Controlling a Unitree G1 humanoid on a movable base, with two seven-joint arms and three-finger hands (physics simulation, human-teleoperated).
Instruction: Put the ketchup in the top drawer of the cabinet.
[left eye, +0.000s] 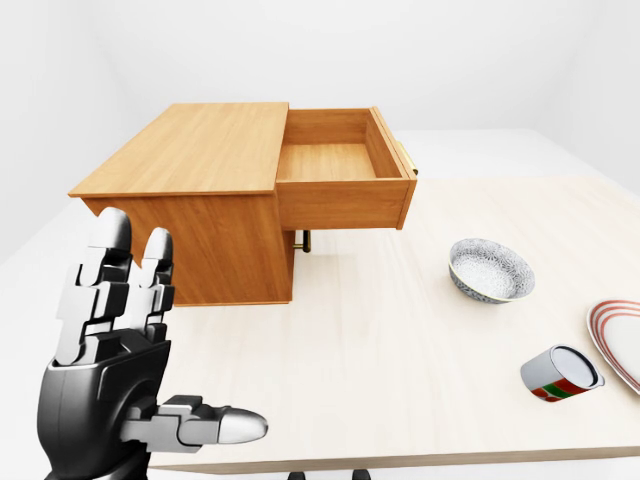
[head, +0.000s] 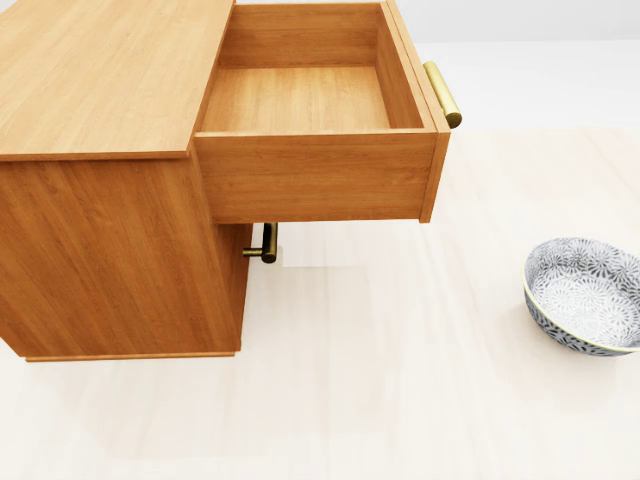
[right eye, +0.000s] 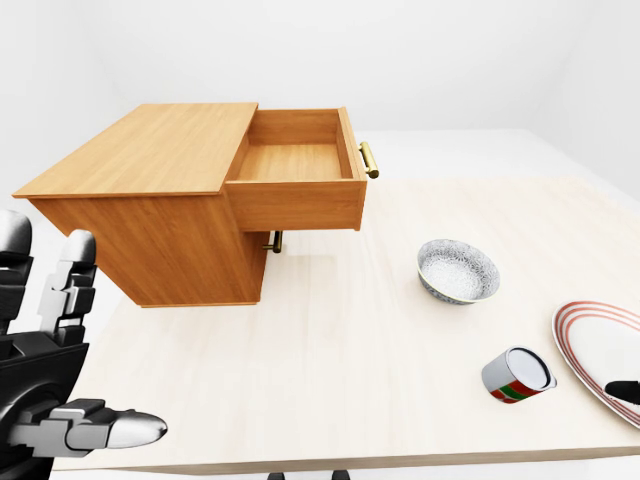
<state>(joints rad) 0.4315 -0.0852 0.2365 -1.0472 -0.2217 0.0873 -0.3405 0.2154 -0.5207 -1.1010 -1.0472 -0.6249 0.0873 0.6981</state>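
Observation:
A wooden cabinet (left eye: 190, 160) stands on the pale table at the upper left. Its top drawer (head: 300, 100) is pulled open and empty, with a brass handle (head: 443, 93) on its right end. A small mug with red and green bands stands upright at the table's lower right; no ketchup shows. My left hand (left eye: 160, 335) is raised at the lower left of the left-eye view, fingers spread, open and empty, far from the mug. A small dark tip (right eye: 624, 388) at the right edge over the plate may be my right hand.
A patterned bowl (left eye: 490, 270) sits right of the cabinet. A white plate with red rings (left eye: 615, 335) lies at the right edge, just beyond the mug. A lower drawer's brass handle (head: 267, 243) shows under the open drawer. The table's near edge (left eye: 400, 462) runs along the bottom.

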